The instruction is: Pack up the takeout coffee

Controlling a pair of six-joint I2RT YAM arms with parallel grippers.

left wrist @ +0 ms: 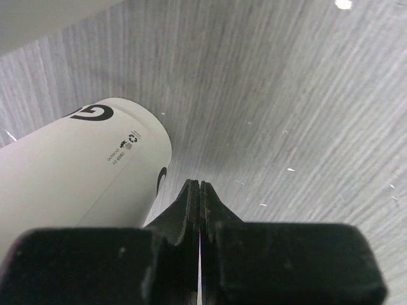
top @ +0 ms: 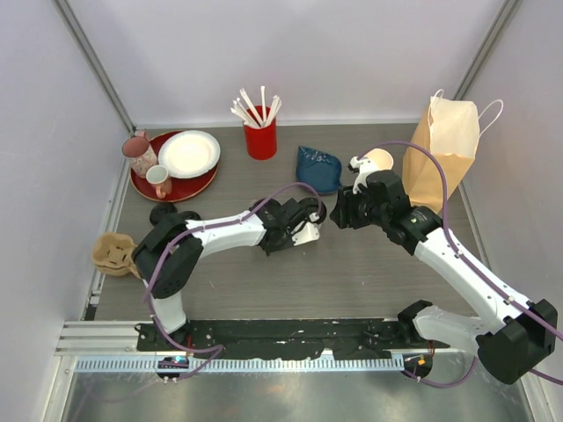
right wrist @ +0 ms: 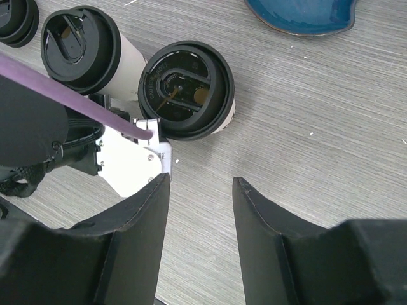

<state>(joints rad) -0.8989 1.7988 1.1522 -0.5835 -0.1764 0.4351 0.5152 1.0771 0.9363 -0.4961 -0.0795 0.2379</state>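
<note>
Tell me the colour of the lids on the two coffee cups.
Black. Both lids show best in the right wrist view.

White coffee cups with black lids; red straw holder; tan paper bag; grey wood-grain table.

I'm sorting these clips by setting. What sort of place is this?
Most likely a robot test cell dressed as a café counter: bare white walls box in a grey table, with lidded coffee cups, a paper bag and a red straw holder as props.
</note>
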